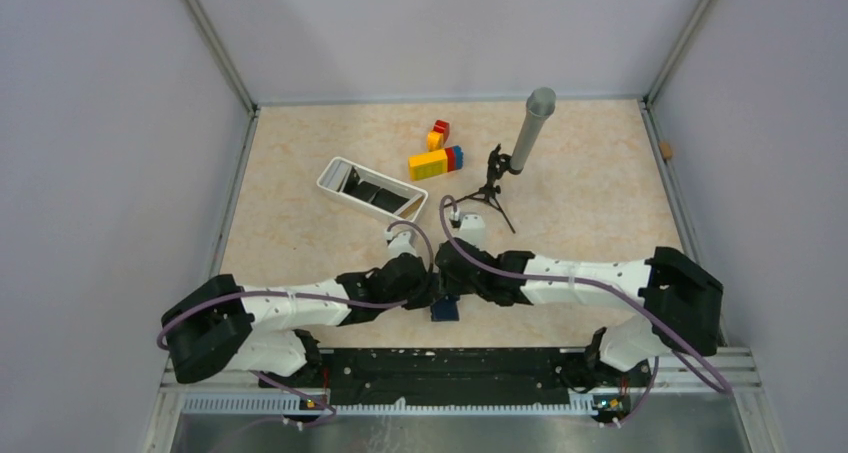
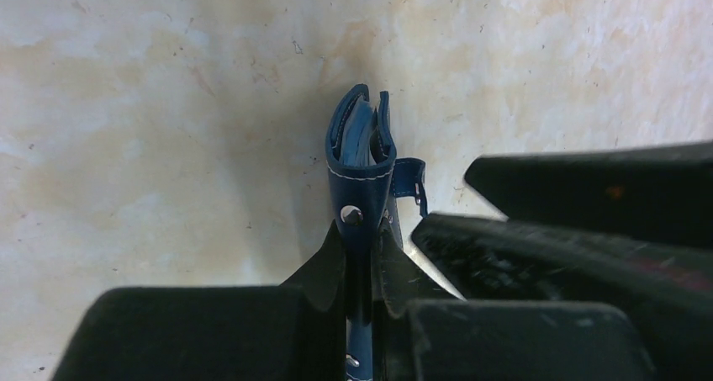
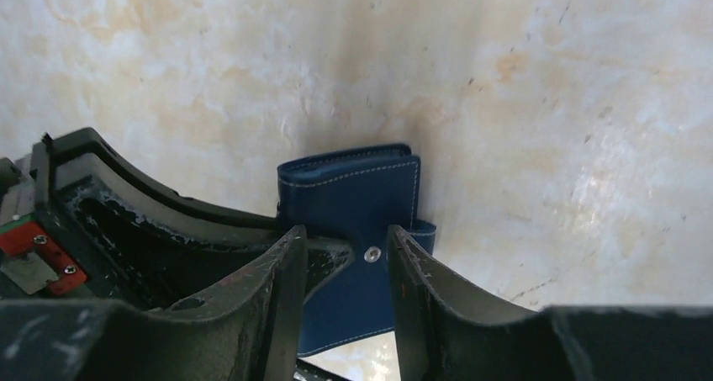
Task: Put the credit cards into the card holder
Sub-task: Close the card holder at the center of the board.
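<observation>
The navy-blue card holder (image 1: 445, 310) stands on edge at the near middle of the table, between both grippers. My left gripper (image 1: 428, 291) is shut on the card holder (image 2: 361, 145), seen edge-on with its two leaves slightly apart at the far end; the gripper (image 2: 361, 240) pinches it near the snap. My right gripper (image 3: 345, 234) is open, its fingers standing either side of the snap on the holder's flat face (image 3: 349, 187). The dark credit cards (image 1: 372, 191) lie in the white tray.
The white tray (image 1: 335, 178) sits at the back left. Coloured toy bricks (image 1: 435, 161) lie behind it, with a small black tripod holding a grey cylinder (image 1: 530, 128) to their right. Grey walls enclose the table.
</observation>
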You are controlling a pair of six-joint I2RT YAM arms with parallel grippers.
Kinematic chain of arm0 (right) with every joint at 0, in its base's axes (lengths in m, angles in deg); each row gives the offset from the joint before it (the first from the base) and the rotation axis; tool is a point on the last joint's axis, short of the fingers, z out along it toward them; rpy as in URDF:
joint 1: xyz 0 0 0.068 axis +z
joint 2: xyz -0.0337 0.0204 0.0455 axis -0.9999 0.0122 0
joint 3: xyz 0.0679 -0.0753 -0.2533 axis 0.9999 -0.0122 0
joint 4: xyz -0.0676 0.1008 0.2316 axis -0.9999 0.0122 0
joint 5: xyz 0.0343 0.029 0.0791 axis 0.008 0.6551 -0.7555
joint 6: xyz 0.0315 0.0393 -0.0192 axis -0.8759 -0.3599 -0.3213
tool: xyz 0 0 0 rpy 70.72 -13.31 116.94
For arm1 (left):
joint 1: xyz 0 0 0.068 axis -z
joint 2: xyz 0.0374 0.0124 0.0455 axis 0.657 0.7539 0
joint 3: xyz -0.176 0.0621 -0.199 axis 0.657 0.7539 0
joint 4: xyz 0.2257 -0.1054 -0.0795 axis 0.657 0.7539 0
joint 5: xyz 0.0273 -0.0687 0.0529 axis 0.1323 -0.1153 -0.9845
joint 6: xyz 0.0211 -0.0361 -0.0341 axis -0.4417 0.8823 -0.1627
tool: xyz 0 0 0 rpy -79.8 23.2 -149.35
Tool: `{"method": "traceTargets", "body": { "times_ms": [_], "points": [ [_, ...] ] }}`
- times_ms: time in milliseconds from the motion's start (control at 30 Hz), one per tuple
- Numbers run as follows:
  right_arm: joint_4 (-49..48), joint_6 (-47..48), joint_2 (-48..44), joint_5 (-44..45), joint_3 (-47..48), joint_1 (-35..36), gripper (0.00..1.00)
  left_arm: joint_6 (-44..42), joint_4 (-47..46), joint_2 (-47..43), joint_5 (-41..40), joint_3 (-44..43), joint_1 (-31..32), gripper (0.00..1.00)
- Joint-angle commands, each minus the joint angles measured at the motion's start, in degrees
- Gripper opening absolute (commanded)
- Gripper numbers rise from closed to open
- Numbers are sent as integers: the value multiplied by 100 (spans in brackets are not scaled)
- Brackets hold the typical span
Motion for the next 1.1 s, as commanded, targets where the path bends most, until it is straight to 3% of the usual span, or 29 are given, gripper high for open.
{"method": "traceTargets", "body": {
  "times_ms": [0,367,533,1067],
  "points": [
    [1205,-580,378,575,636,328,38,9,798,327,-557,124,137,0],
    [2018,-1029,724,963,873,608,36,33,710,423,-519,110,185,0],
    [2025,-1014,732,1004,874,629,31,35,711,436,-512,96,190,0],
    [1475,-1178,542,784,462,643,33,211,259,154,-420,472,184,0]
  ]
}}
